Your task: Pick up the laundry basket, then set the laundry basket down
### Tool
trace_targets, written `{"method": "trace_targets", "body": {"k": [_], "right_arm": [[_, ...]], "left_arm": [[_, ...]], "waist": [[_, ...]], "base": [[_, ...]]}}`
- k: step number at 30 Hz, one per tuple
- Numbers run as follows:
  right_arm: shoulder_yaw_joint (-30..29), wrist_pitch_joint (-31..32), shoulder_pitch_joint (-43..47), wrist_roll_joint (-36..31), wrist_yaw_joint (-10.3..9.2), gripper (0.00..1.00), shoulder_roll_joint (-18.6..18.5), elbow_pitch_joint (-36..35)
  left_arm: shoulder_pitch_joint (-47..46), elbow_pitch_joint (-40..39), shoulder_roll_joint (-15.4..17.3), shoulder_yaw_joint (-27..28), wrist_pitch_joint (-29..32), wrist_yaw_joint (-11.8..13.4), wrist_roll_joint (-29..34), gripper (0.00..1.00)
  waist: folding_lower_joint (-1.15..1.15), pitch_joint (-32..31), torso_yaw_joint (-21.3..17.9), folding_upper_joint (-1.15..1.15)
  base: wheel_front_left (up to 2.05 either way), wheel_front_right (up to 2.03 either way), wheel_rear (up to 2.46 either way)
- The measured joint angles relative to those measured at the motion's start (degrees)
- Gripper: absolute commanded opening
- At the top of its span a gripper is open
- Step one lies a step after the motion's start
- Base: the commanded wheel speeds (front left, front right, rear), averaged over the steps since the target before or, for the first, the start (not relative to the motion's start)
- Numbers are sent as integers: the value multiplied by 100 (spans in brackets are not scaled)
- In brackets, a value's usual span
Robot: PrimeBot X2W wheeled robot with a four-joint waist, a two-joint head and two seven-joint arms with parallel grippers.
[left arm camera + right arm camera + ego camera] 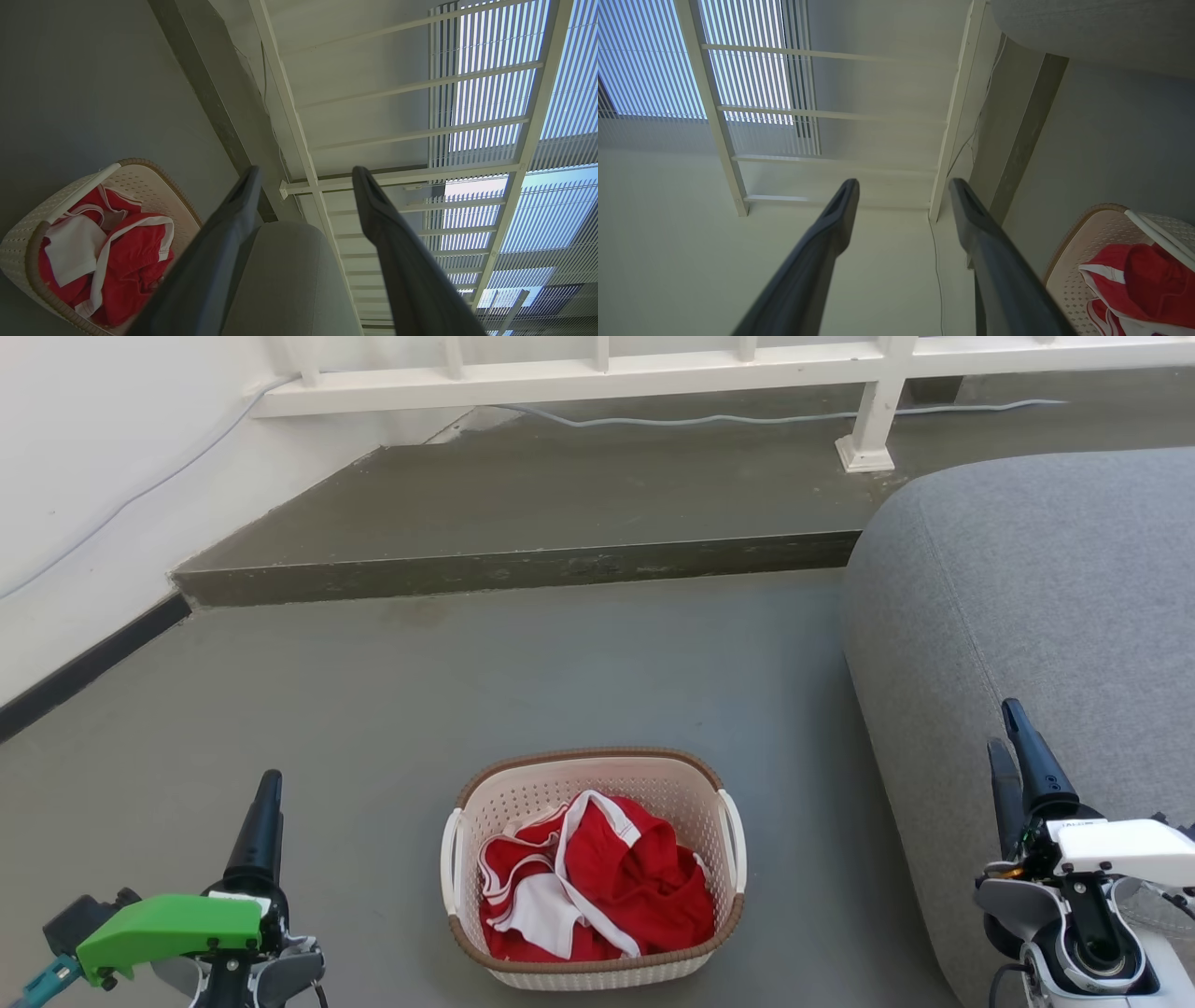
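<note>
Dark fingers, left: we see the left gripper [307, 172] with its jaws apart and nothing between them (the gap is plainest in the left wrist view).
Dark fingers, right: the right gripper [902, 184] likewise stands spread and empty.
Basket: the laundry basket [597, 752] sits on the grey floor [420, 672] between the two grippers, apart from both, with a red and white garment [607, 877] heaped inside.
Handles: the white side handles [736, 840] are thin, and we judge them the likely hold.
Risk, tilt: if one arm grips or rises ahead of the other, the basket may tip and spill the garment.
Risk, snag: a long finger reaching in too deep could pinch cloth or catch the perforated wall.
Risk, sofa: the grey sofa [1027, 597] lies close by the right arm, so a wide swing may brush it.
Head view adds: both handles at once, and the basket's place between the arms.
Wrist views add: the spread of each pair of fingers, and the slatted blinds [490, 93] above the white railing [597, 378].
</note>
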Motion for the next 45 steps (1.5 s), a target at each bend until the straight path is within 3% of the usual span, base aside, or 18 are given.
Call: {"method": "trace_targets", "body": {"k": [23,36,45], "right_arm": [[722,-535,-108,-1383,3,100,-531,-260],[893,-776,-208,-2704,5,100,-737,-291],[949,-994,-250,-3761,5,100,-823,-357]], "left_arm": [[-68,-326,163,-280,-454,-1,2000,100],[-152,-505,181,-441,-705,1,3637,100],[-152,-591,175,-569,-929,141,4733,100]], "waist": [[0,59,-30,0],[0,64,-50,0],[0,52,-51,0]], "base": [[0,0,0],[0,0,0],[0,0,0]]}}
